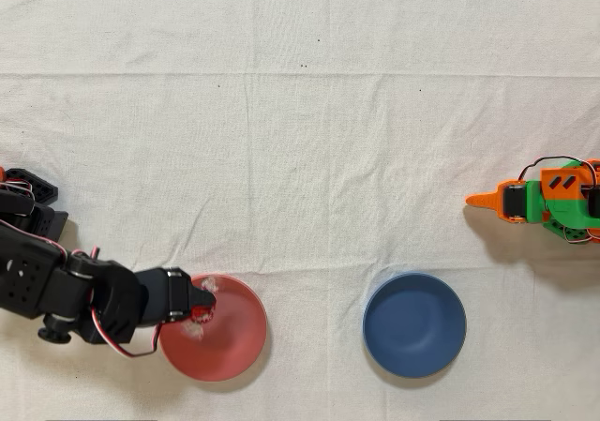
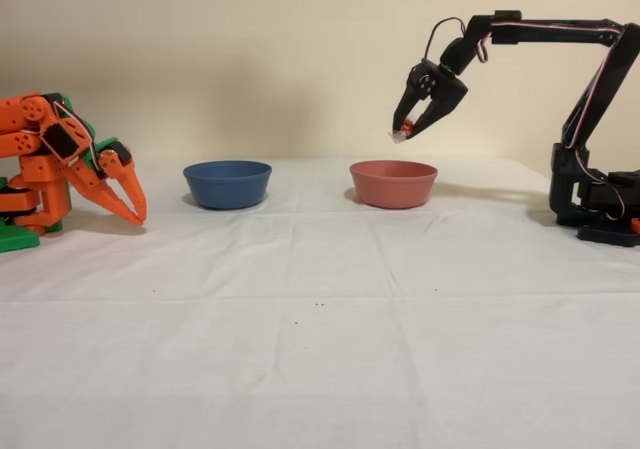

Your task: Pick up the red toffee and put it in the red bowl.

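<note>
Pinching red toffee (image 2: pixel 401 132) between nearly closed end effector (image 2: pixel 404 134) fingertips, above red bowl (image 2: pixel 393 184).

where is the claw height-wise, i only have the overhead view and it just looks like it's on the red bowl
Observer: The claw hangs well above the red bowl in the side view, with clear air between them.
Operator: is the toffee in it or already dropped
Observer: It is in the claw; the red toffee sits pinched at the fingertips, above the bowl's rim.
Operator: anything in the bowl from the side
Observer: The side view can't tell; the bowl's wall hides its inside.
</note>
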{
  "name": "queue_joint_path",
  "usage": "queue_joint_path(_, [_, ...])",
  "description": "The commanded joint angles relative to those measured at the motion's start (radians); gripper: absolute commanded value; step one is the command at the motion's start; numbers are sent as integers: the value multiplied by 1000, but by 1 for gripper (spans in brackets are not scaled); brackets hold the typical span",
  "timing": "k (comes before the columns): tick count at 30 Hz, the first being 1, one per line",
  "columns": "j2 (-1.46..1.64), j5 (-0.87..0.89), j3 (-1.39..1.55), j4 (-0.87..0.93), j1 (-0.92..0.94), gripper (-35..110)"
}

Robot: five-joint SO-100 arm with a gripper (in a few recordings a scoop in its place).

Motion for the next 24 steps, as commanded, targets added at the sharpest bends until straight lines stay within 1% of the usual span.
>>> queue_joint_path(1, [-3, 2, -12, -49, 34, 2])
queue_joint_path(11, [-130, -17, -25, -170, 94, 2])
queue_joint_path(16, [-183, -14, -64, -179, 124, 3])
queue_joint_path(20, [-193, -17, -80, -181, 150, 9])
queue_joint_path(24, [-206, -28, -112, -179, 176, 19])
